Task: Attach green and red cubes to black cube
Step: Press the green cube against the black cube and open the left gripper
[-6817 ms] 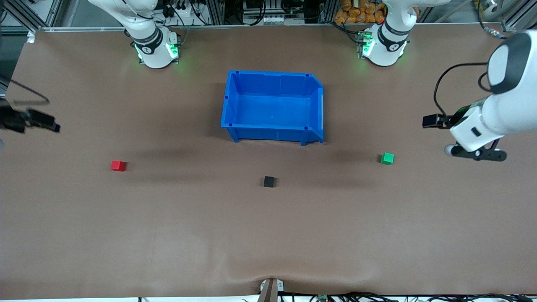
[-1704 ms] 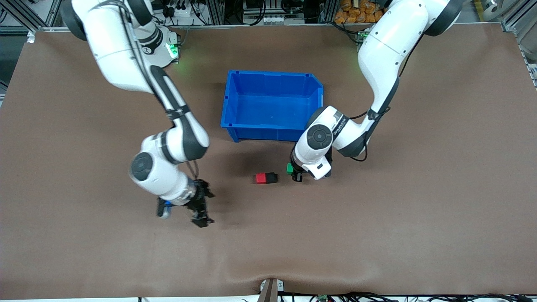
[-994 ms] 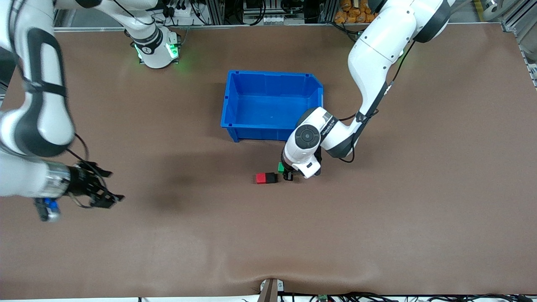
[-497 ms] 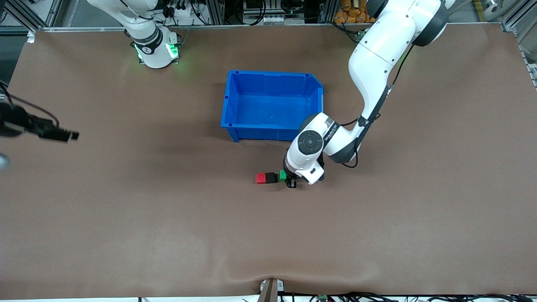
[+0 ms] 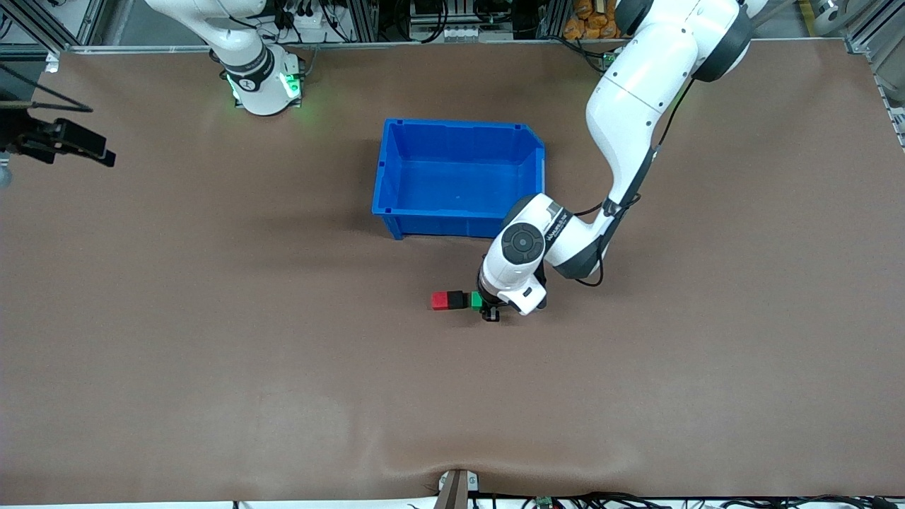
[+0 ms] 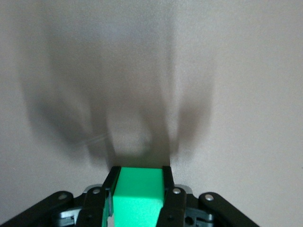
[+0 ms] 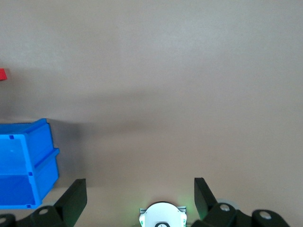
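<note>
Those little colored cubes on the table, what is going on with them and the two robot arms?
The left gripper is shut on the green cube and holds it just short of the black cube, at the end toward the left arm. The red cube already sits against the black cube's end toward the right arm, so the three form a row, nearer the front camera than the blue bin. The right gripper is open and waits over the table at the right arm's end.

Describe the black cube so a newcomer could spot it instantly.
Start at the blue bin. Nearer the camera lies a short row of three small cubes. The black cube is the middle one, between the red cube and the green cube.
</note>
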`<state>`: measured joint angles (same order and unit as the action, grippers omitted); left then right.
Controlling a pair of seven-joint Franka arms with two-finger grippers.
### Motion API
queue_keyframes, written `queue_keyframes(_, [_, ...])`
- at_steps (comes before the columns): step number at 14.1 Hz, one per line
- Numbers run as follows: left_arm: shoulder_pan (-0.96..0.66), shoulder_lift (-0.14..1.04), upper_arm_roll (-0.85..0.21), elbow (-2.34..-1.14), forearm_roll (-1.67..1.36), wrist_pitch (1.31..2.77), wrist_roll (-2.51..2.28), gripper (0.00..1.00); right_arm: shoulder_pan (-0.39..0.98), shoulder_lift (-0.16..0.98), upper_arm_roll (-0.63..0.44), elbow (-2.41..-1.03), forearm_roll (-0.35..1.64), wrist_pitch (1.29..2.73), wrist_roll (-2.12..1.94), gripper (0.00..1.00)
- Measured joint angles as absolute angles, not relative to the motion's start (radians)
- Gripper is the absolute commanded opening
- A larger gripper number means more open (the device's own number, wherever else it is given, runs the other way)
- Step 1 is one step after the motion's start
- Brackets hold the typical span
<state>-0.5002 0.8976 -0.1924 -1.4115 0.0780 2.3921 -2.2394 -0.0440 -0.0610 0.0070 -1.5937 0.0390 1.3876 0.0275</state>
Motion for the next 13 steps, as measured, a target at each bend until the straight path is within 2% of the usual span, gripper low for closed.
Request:
queue_keyframes(3, [-0.508,0.899,-0.192,-1.410,0.078,2.392,-2.239,0.00,-0.035,-0.114,0.010,-1.682,0.037,1.481,0.001,1.00])
queue_keyframes(7, [-0.521,0.900,-0.192,-1.408,0.078,2.392,-2.240,0.00,-0.028,-0.081,0.010,-1.544,0.033,1.464,-0.001,1.00])
queue_keyframes(8, [-0.522,0.902,-0.192,-1.406,0.078,2.392,-2.240,0.12,-0.027,-0.067,0.011,-1.506,0.033,1.445,-0.002,1.00])
queue_keyframes(9, [-0.522,0.904,-0.191,-1.401,0.078,2.392,-2.240,0.41,-0.026,-0.055,0.012,-1.483,0.033,1.433,-0.003,1.00])
queue_keyframes(10, [-0.522,0.906,-0.191,-1.398,0.078,2.392,-2.240,0.81,-0.026,-0.047,0.012,-1.472,0.033,1.422,-0.003,1.00])
queue_keyframes(13, [-0.522,0.910,-0.191,-1.393,0.078,2.392,-2.240,0.82,-0.033,-0.034,0.004,-1.465,0.031,1.395,-0.059,1.00])
